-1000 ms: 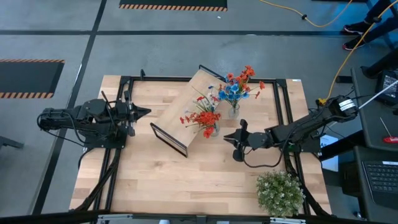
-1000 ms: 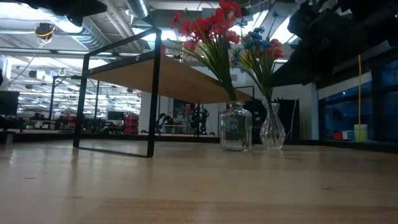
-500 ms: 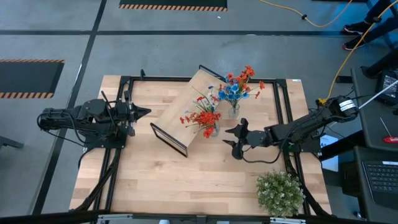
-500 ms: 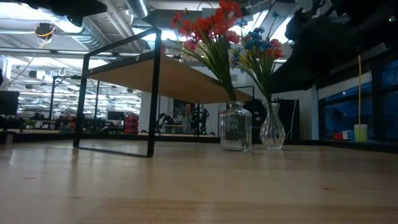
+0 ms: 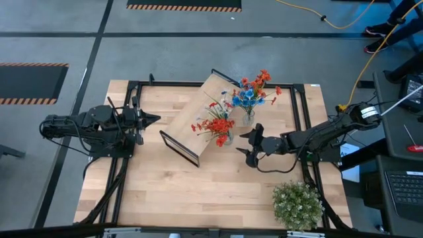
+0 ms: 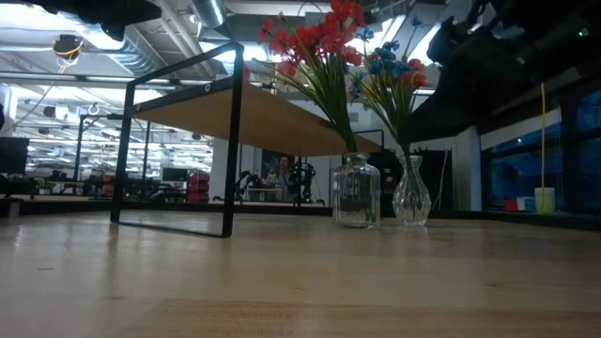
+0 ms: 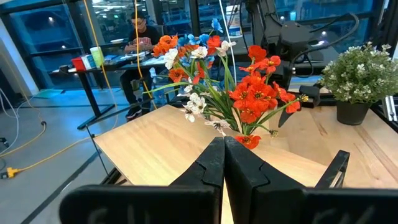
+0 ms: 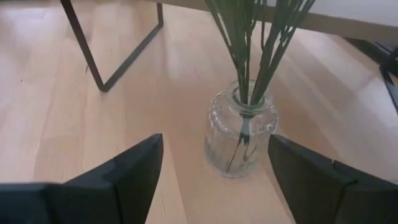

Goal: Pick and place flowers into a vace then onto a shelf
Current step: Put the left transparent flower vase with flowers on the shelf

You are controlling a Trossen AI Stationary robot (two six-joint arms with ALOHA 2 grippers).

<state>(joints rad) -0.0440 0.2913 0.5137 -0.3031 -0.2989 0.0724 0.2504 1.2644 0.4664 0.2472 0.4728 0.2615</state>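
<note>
Flowers [image 5: 217, 124]: stems upright in jar [image 8: 239, 129], blossoms up
Shelf [image 5: 198, 111]: long axis diagonal, just beside jar
Right hand [image 5: 248, 147]: wide apart, empty, facing jar
Left hand [image 5: 151, 119]: closed, empty, worktop [image 5: 198, 192] edge

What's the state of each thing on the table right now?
Right gripper: open, empty, facing the round vase.
Left gripper: shut, empty, waiting at the table's left.
Round vase: upright on the table, stems inside.
Narrow vase: upright on the table, holding blue and red flowers.
Shelf: standing, no vase on it.
Potted plant: upright.

Left gripper [image 7: 224, 163] closed, aimed at flowers [image 7: 249, 99] beyond shelf [image 7: 168, 143]; bushy plant [image 7: 359, 74] farther off
</note>
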